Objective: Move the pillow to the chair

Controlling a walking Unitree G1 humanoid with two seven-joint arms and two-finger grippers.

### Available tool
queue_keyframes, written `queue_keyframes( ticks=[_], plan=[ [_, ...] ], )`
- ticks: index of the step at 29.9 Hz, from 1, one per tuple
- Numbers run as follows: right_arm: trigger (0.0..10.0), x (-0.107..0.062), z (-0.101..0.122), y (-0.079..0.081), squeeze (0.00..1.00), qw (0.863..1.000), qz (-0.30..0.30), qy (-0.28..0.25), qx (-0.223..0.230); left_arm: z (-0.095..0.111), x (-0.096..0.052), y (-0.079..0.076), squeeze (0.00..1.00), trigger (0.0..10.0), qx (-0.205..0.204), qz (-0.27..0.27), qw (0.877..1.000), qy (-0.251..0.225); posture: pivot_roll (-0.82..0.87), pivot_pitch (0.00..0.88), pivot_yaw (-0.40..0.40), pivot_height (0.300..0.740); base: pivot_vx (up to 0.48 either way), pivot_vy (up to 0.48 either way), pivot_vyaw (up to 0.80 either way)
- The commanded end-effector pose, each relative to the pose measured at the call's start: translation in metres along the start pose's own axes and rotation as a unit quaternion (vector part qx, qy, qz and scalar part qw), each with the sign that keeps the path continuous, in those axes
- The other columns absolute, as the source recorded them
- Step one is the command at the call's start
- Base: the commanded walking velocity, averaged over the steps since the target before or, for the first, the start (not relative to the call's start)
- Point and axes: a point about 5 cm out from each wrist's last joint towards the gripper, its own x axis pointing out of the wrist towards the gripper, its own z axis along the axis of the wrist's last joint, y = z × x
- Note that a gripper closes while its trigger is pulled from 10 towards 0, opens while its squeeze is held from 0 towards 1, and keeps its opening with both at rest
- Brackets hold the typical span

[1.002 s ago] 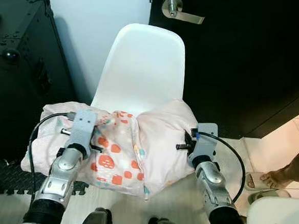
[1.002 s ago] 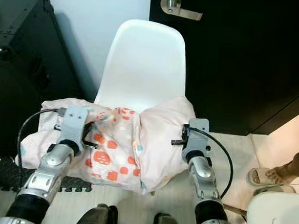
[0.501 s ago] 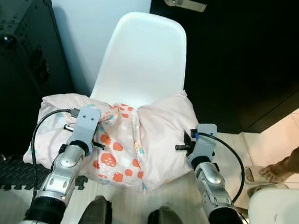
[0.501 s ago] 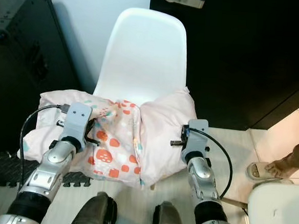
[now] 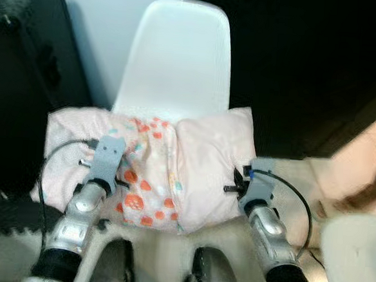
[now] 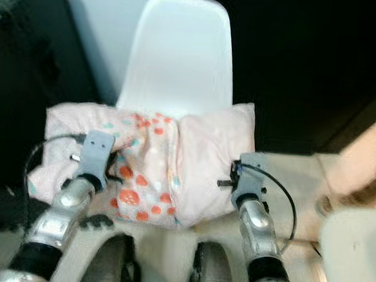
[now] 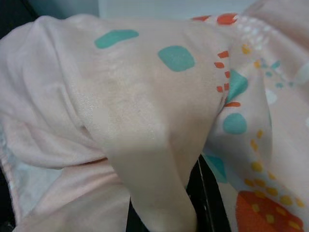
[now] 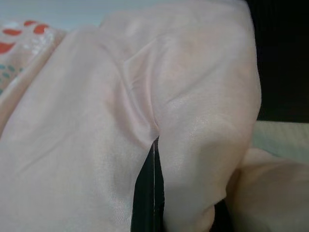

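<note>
The pillow (image 5: 154, 168) is held across the front of the chair (image 5: 177, 63), over its seat edge, between the left gripper (image 5: 112, 165) at its left part and the right gripper (image 5: 239, 186) at its right edge. A case (image 5: 24, 84) stands left of the chair.

One pale pink pillow (image 5: 193, 161) with orange and teal spots, one white moulded chair (image 5: 178, 56), two silver robot arms, one left gripper (image 7: 193, 193), one right gripper (image 8: 149, 193), one black case (image 5: 18, 71), one dark door (image 5: 303, 65)
</note>
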Motion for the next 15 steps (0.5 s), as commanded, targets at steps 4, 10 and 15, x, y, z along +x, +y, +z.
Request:
queue_keyframes(
  ticks=[4, 10, 15],
  plan=[
    [10.0, 0.0000, -0.0002, 0.0040, 0.00, 1.000, 0.017, 0.004, -0.001, 0.0009, 0.0007, -0.0017, 0.00, 10.0, 0.003, -0.007, 1.000, -0.002, -0.01, 0.212, -0.085, 0.629, 0.000, 0.000, 0.00],
    [10.0, -0.0003, -0.0005, 0.0041, 0.00, 1.000, 0.020, 0.005, -0.003, -0.0001, 0.0001, -0.0012, 0.00, 10.0, 0.002, -0.005, 1.000, 0.000, -0.01, 0.213, -0.086, 0.629, 0.000, 0.000, 0.00],
    [10.0, 0.0002, -0.0017, 0.0054, 0.00, 1.000, 0.023, 0.008, -0.005, -0.0031, 0.0004, 0.0016, 0.00, 10.0, 0.015, -0.001, 1.000, 0.009, 0.00, 0.220, -0.083, 0.629, 0.000, 0.000, 0.00]
  ],
)
